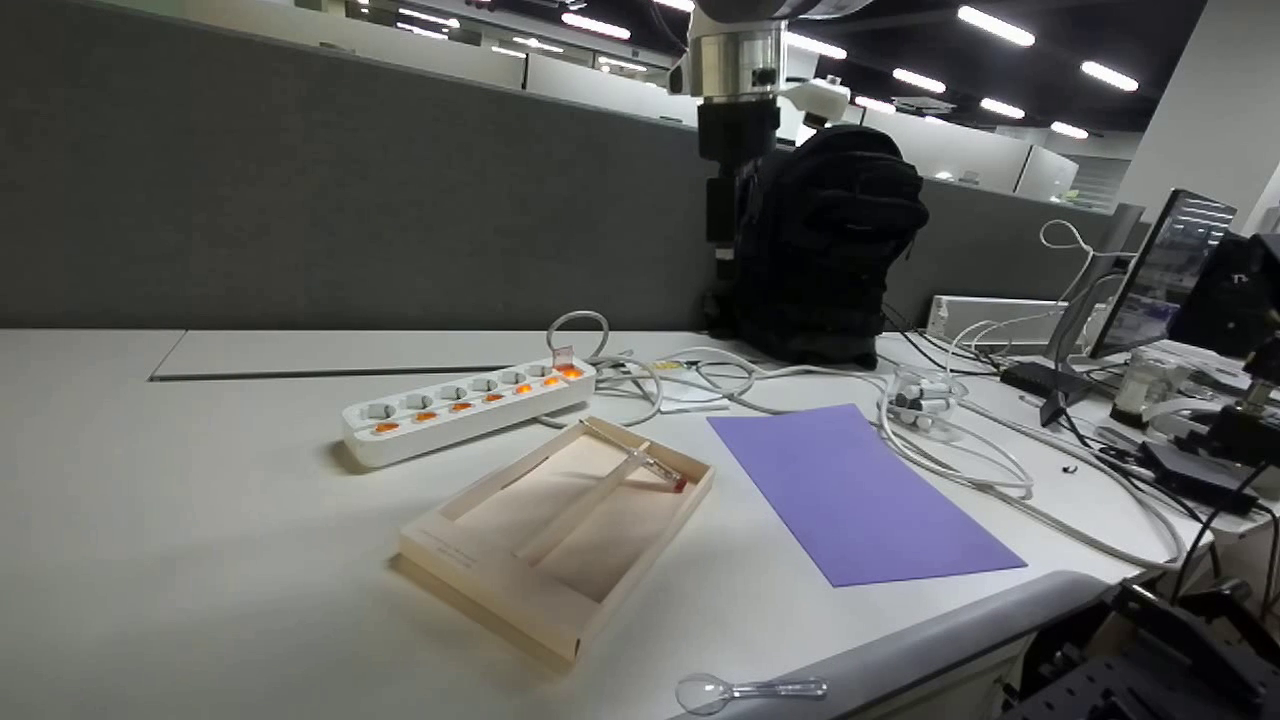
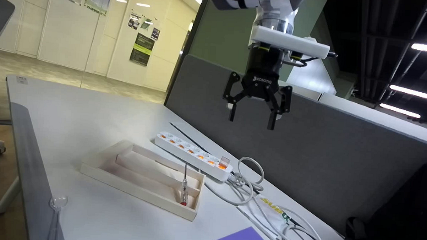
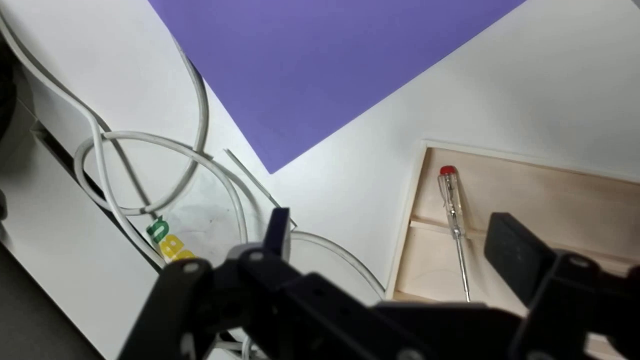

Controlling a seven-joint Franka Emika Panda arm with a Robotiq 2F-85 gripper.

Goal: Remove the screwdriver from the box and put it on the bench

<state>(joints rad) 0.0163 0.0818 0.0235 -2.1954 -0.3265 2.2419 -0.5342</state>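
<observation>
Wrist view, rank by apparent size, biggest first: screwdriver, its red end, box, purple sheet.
1. Purple sheet and box: unranked, both run out of the picture
2. Screwdriver
3. Its red end

White caps. reading "ROBOTIQ" mark the black end effector (image 2: 251, 123), pictured above the pwr strip (image 2: 192, 155) in an exterior view. Nr. the pwr strip, a pale sheet (image 2: 272, 207) shows "SUB" in yellow ltrs., the green char. following it unclear; the wrist view catches yellow & green ltrg. on it approx. upside down, partly hidden. No print shows on the box (image 1: 500, 580), just beside the pwr strip. Too small to read: posters (image 2: 142, 49) on the wall (image 2: 71, 29) & a label (image 2: 22, 79) on the counter (image 2: 68, 108), both well apart from the pwr strip.
</observation>
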